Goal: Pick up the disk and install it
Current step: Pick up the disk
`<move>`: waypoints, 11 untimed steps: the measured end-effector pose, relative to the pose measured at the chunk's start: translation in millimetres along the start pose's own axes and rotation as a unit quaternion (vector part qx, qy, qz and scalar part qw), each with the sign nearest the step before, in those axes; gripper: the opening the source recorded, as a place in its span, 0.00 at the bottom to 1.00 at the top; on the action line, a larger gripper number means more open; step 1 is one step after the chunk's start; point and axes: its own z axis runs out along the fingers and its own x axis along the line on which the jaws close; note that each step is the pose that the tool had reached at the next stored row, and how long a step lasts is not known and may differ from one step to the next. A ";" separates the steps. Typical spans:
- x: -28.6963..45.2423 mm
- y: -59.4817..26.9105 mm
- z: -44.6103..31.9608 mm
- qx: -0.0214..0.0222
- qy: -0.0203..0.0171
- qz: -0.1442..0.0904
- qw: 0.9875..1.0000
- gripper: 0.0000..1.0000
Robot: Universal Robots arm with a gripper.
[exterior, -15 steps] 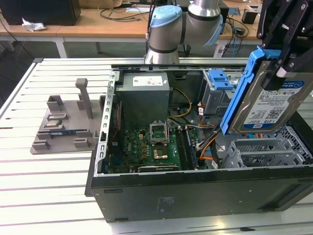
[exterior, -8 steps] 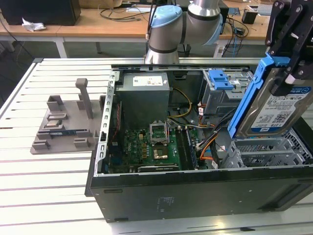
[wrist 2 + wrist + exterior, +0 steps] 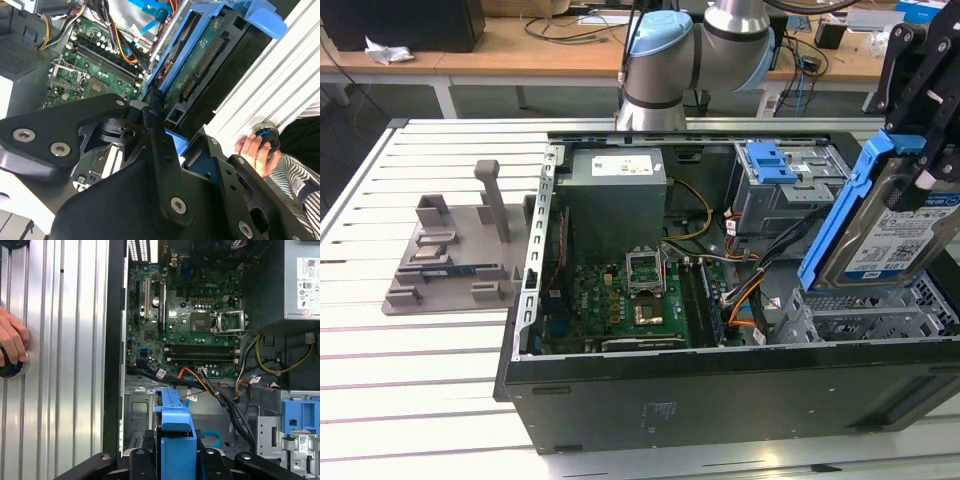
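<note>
Exterior view: gripper (image 3: 926, 160) points down, clamped on the tilted disk (image 3: 886, 232) above the computer case (image 3: 720, 395)

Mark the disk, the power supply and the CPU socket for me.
disk (image 3: 905, 245): exterior view, on its white-and-blue label.
power supply (image 3: 615, 215): exterior view, on its grey side panel.
CPU socket (image 3: 202, 322): first wrist view, on the middle of the socket.

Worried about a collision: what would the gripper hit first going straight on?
Likely the grey metal drive cage, touched by the blue-railed silver metal disk that the gripper holds; depth unclear.
</note>
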 end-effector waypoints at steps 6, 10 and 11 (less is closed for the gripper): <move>0.0 -3.5 0.9 0.000 0.000 0.000 1.000 0.37; 0.0 -3.7 0.9 0.000 0.000 0.000 1.000 0.37; 0.0 -3.7 0.9 0.000 0.000 0.000 1.000 0.37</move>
